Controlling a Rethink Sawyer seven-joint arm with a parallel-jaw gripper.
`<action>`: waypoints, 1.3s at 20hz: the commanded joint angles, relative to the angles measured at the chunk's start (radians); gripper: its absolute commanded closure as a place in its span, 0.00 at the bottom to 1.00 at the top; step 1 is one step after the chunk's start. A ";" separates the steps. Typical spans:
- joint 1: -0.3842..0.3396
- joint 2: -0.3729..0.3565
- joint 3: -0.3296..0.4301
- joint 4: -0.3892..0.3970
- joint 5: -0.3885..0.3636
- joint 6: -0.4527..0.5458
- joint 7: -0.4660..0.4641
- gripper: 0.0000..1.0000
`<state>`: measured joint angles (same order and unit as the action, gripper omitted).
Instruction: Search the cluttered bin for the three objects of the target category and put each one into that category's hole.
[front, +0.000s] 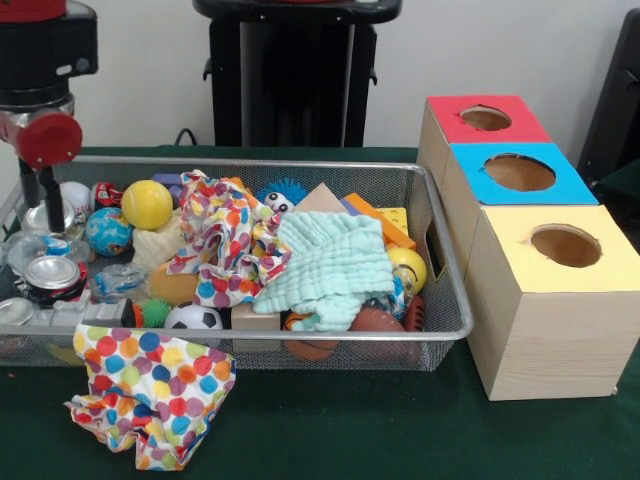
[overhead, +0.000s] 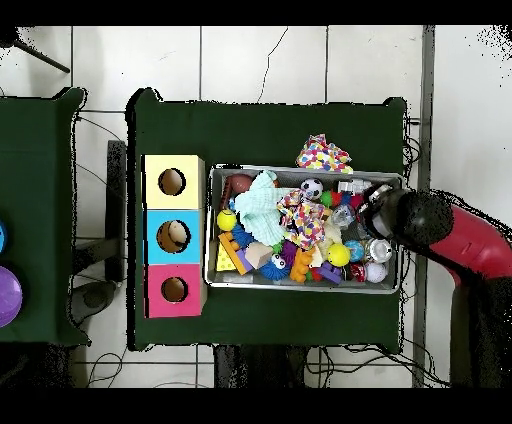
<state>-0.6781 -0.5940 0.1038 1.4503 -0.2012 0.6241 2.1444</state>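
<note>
The wire mesh bin (front: 300, 164) is full of clutter; it also shows in the overhead view (overhead: 300, 287). A pale yellow bun-like squishy toy (front: 157, 245) lies under the bright yellow ball (front: 147, 204). An orange-brown one (front: 174, 288) lies in front of it. A third is hidden. My gripper (front: 42, 215) reaches down into the bin's left end, left of both toys, among cans; from overhead it (overhead: 377, 203) is at the bin's right end. The red-topped box's hole (front: 485, 118) is to the right of the bin's right end; overhead shows this hole (overhead: 174, 290) left of the bin.
The blue-topped box (front: 560, 190) and the yellow-topped box (front: 510, 250) stand in a row with the red one. A polka-dot cloth (front: 150, 395) hangs over the bin's front rim; another (front: 225, 245) and a mint cloth (front: 330, 265) cover toys. Crushed cans (front: 50, 275) lie near the gripper.
</note>
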 joint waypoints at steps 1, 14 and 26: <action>0.002 0.089 0.123 0.097 -0.062 -0.086 -0.103 0.00; -0.006 0.219 0.137 0.048 -0.138 -0.247 -0.072 0.00; 0.004 0.312 0.135 -0.074 -0.171 -0.167 -0.117 0.00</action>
<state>-0.6841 -0.3741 0.1882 1.4357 -0.3033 0.3941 2.1444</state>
